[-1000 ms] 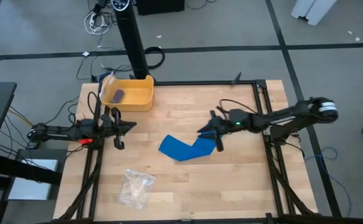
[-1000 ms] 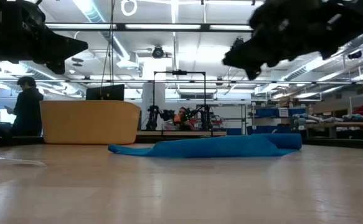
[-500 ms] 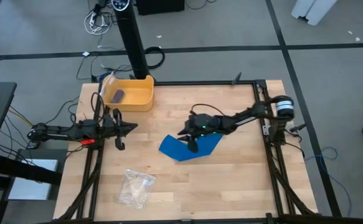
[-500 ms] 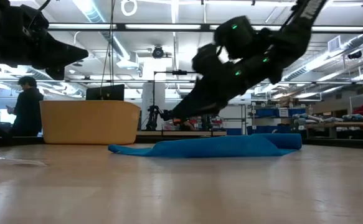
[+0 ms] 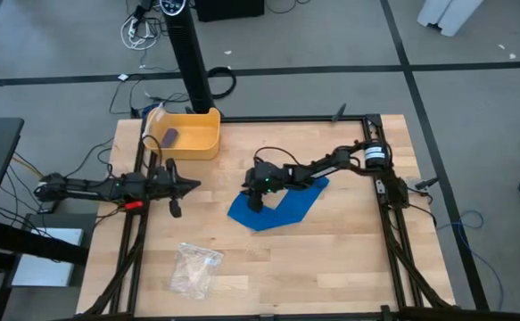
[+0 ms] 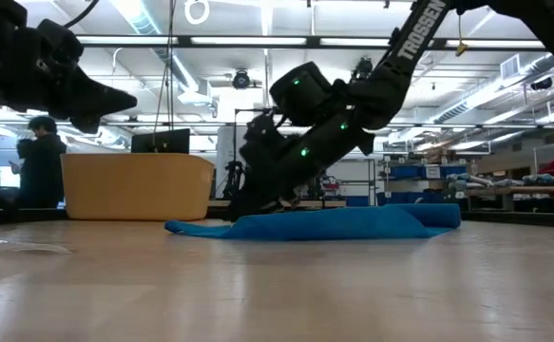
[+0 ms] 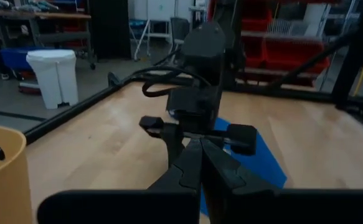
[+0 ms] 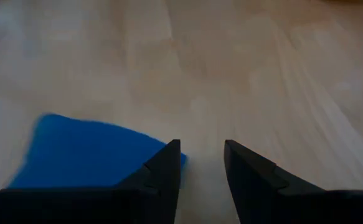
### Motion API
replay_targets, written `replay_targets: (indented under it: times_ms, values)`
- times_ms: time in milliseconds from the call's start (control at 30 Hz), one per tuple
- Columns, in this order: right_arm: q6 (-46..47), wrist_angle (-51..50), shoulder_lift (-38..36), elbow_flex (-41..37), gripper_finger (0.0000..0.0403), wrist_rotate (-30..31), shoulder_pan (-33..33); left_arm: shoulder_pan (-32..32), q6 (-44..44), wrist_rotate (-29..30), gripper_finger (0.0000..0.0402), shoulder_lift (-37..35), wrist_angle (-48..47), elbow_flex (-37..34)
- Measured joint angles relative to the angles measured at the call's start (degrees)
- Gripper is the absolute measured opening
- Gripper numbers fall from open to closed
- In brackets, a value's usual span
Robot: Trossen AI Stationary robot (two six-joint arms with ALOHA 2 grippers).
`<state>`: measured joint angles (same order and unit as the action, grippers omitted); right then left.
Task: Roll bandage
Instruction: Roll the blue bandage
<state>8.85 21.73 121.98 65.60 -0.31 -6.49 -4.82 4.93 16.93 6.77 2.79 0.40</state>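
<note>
The bright blue bandage (image 5: pixel 286 207) lies flat on the wooden table as a strip bent into a V. It also shows in the low view (image 6: pixel 353 224) and the right wrist view (image 8: pixel 88 155). My right gripper (image 5: pixel 254 198) is open and slants down over the bandage's left end (image 6: pixel 238 207). In its wrist view (image 8: pixel 203 165) one finger stands over the blue corner and the other over bare wood. My left gripper (image 5: pixel 188 185) is shut and empty. It hovers above the table left of the bandage and points at it (image 7: pixel 200 155). My right gripper comes down slanting from the table's right side onto the bandage's left end (image 8: pixel 162 155). One fingertip (image 8: pixel 169 165) stands at the edge of the cloth. I cannot tell whether it touches the cloth. The bandage lies flat on the table.
A yellow bin (image 5: pixel 208 134) holding a small dark purple block (image 5: pixel 169 136) stands at the far left. A clear crinkled plastic bag (image 5: pixel 195 267) lies near the front left. A person (image 6: pixel 39 161) stands in the room behind the table.
My right gripper has gone toward the table's left edge, across the bandage, and down to its left end. The bandage has stayed where it was.
</note>
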Motion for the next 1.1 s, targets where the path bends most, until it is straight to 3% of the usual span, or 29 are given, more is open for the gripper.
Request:
replay_targets:
  times_ms: [433,900,1100]
  values:
    - [0.0,-0.8,0.7,0.5,0.0112,-2.5,0.8,0.0,1.1,0.0,0.0013,7.8,0.2,0.0]
    - [0.5,-2.3,-0.3,0.4,0.0165,-4.4,1.6,0.0,3.1,0.5,0.0013,8.6,1.3,0.0]
    - [0.4,-3.1,-0.3,0.4,0.0141,-3.8,1.5,0.0,2.4,1.2,0.0013,8.6,2.8,0.0]
